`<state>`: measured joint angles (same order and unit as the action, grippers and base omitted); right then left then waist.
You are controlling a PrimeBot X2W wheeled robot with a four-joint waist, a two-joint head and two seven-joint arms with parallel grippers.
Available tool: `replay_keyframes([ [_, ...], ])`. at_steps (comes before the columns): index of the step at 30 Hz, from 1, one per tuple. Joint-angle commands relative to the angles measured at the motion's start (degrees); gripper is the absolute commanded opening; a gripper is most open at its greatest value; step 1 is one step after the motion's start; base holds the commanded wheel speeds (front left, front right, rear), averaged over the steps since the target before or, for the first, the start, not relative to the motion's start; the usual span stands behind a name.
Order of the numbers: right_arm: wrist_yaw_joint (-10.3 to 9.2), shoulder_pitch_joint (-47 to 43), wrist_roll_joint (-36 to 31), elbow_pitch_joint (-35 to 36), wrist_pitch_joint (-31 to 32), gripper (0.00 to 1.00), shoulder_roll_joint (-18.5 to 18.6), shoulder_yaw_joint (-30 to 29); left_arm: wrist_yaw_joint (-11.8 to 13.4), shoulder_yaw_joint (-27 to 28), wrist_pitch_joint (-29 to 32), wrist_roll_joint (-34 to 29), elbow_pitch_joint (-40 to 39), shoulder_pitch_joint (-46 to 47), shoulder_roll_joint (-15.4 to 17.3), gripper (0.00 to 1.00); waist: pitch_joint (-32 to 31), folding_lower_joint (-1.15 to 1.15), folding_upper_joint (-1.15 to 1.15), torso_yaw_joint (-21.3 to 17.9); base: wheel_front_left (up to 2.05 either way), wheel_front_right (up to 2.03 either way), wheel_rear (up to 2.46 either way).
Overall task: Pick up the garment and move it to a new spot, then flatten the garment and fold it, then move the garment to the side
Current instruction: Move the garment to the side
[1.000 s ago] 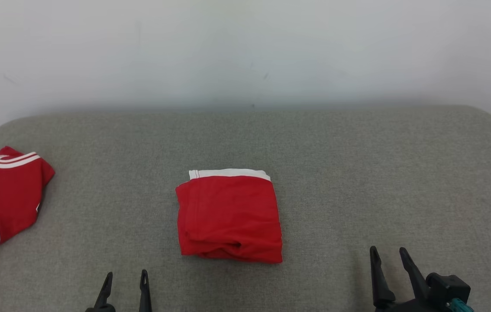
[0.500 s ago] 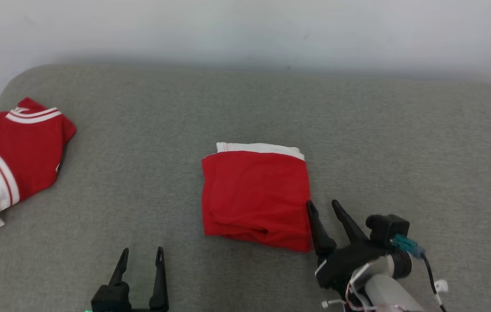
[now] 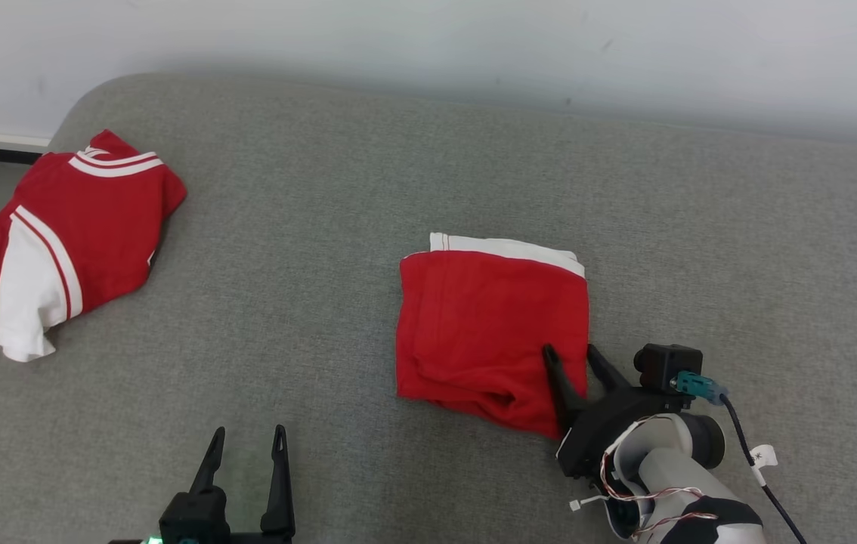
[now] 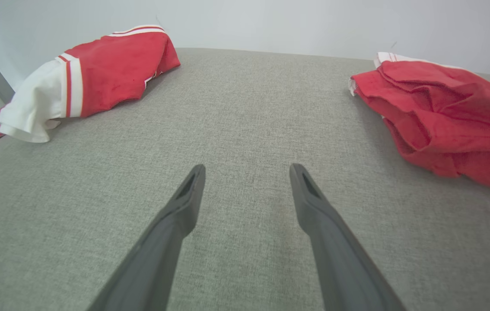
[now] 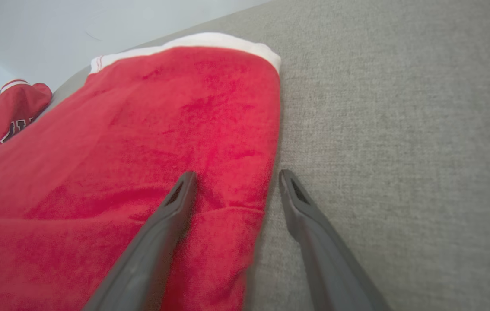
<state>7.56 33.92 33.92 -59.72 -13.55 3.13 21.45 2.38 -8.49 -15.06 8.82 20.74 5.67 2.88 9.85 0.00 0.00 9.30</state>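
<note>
Right claw [image 3: 570, 355] wide, straddling the right edge of the folded red garment [image 3: 485, 325], mid-cushion [image 3: 323, 227]. Left claw [image 3: 249, 434] wide at the front edge. I count two garments; second garment [image 3: 88, 219] at the left edge.

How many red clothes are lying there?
2. A folded red garment lies in the middle of the grey cushion, with the open right claw straddling its right edge. A red-and-white shirt lies crumpled at the far left.
</note>
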Motion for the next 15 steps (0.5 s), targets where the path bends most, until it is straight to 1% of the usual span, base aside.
replay_keyframes([
  [1,-0.13,-1.95,0.68,-1.37,0.48,0.00,-0.36,1.01,0.14,0.22,-0.17,-0.24,-0.19,-0.53,0.01,1.00,-0.48,0.00,0.00,-0.77,0.00,0.00,0.00],
  [6,-0.13,-1.15,1.27,-0.66,-1.38,0.00,-0.24,1.35,-0.31,0.73,-0.17,-1.16,-0.62,-0.27,0.01,1.00,-1.82,0.00,0.00,-3.70,0.00,0.00,0.00],
  [8,-0.13,-1.21,0.46,0.08,-1.60,0.00,-0.03,0.04,-0.61,1.05,-0.18,-1.46,-0.65,-0.44,0.02,1.00,-2.51,0.00,0.00,-5.65,0.00,0.00,0.00],
  [12,-0.13,-3.05,-2.03,3.29,-1.66,0.00,0.25,-3.57,-1.23,1.62,-0.17,-1.89,-0.89,-0.72,0.02,1.00,-3.71,0.00,0.00,-11.04,0.00,0.00,0.00],
  [15,-0.13,-5.05,-4.25,5.36,-1.68,0.00,0.30,-5.67,-1.62,1.84,-0.17,-2.25,-1.10,-0.71,0.01,1.00,-4.37,0.00,0.00,-16.37,0.00,0.00,0.00],
])
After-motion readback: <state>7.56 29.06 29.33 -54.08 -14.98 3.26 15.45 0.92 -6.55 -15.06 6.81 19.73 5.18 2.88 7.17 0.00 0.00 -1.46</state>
